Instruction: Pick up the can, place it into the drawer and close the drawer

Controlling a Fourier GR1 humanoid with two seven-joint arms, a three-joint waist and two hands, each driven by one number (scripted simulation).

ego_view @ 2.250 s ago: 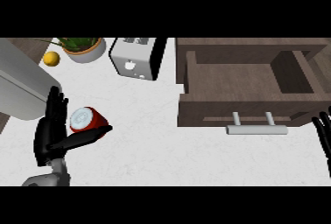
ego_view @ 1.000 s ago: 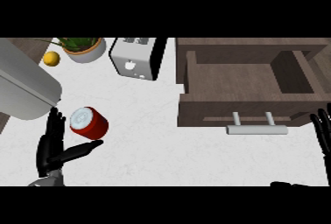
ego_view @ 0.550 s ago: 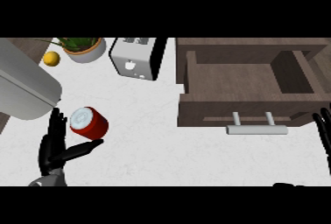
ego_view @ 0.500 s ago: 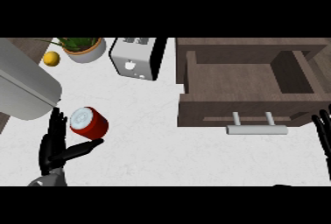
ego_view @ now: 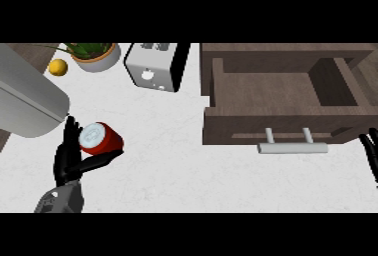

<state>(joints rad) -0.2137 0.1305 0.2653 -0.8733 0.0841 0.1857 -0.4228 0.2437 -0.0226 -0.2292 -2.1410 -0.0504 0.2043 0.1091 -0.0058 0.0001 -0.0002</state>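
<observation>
The red can [ego_view: 101, 139] with a pale top stands on the white counter [ego_view: 170, 170] at the left. My left hand [ego_view: 69, 159] is open right beside it. Its straight fingers [ego_view: 71, 134] rise along the can's left side and its thumb [ego_view: 102, 159] stretches out just below the can. I cannot tell whether they touch. At the upper right the dark wooden drawer [ego_view: 280, 95] stands pulled open, its metal handle [ego_view: 291, 147] facing me. My right hand [ego_view: 369, 152] rests open at the right edge, fingers up, beside the drawer's front.
A white toaster [ego_view: 153, 66] stands behind the can, near the drawer's left wall. A potted plant [ego_view: 96, 53] and a lemon [ego_view: 57, 66] sit at the back left. A large grey rounded object [ego_view: 26, 107] fills the left edge, close to my left hand.
My left hand has drawn back toward the lower edge since the earliest frame and has just moved a little forward again, toward the can. The can and the right hand have barely moved.
</observation>
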